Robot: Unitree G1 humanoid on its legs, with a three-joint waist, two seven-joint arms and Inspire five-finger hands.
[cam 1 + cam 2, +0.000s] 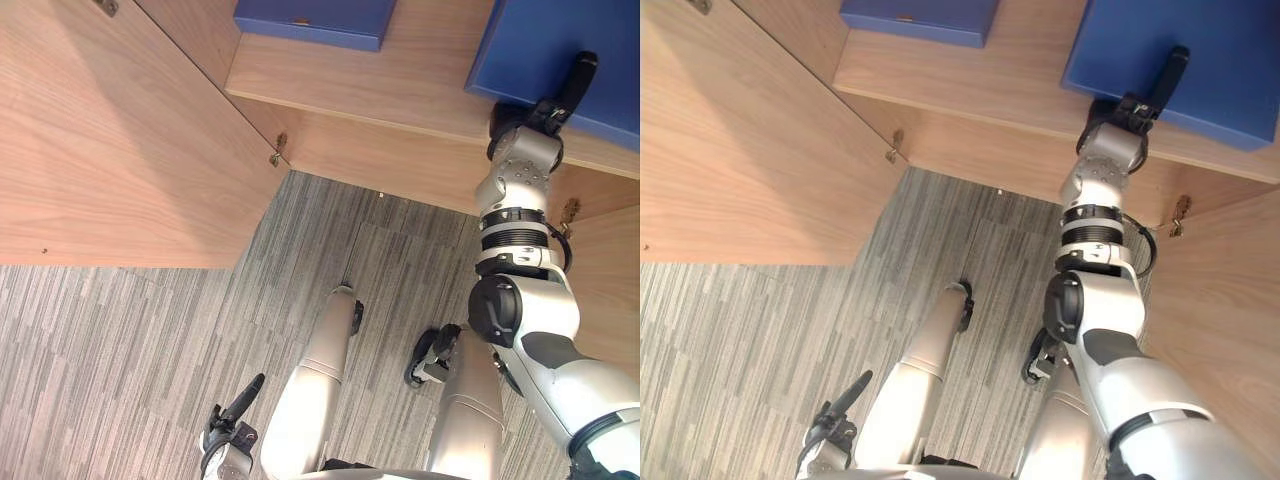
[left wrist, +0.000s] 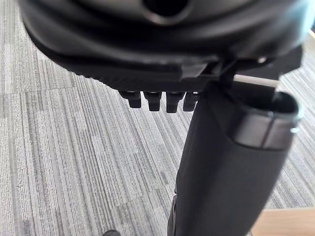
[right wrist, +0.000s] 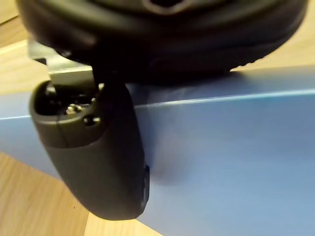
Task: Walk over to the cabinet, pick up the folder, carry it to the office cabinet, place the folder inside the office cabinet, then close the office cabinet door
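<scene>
Looking down from the head camera, I am seeing the office cabinet standing open, its left door (image 1: pixel 110 150) swinging wide over the grey striped carpet (image 1: pixel 150 350) and its right door (image 1: pixel 610 270) showing as a strip of wood cut off at the frame edge. A metal hinge (image 1: pixel 279 150) is showing at the inner corner of the left door and another (image 1: pixel 570 212) beside the right arm. On the wooden shelf (image 1: pixel 400 80) two blue folders are lying apart. The smaller-looking second folder (image 1: pixel 315 20) is sitting further back and is cropped by the top of the frame. The folder (image 1: pixel 530 45) I am working with is lying near the shelf's front edge on the right, running out of the frame at the top and right. My right hand (image 1: pixel 565 95) is reaching up to it from below the shelf edge, with the thumb (image 3: pixel 103 162) lying flat across the blue top face. The rest of that hand is hidden by the wrist and the folder, so I cannot tell whether it is gripping. My left hand (image 1: pixel 232 425) is hanging low over the carpet, well apart from the cabinet, its fingers (image 2: pixel 157 101) straight and holding nothing.
</scene>
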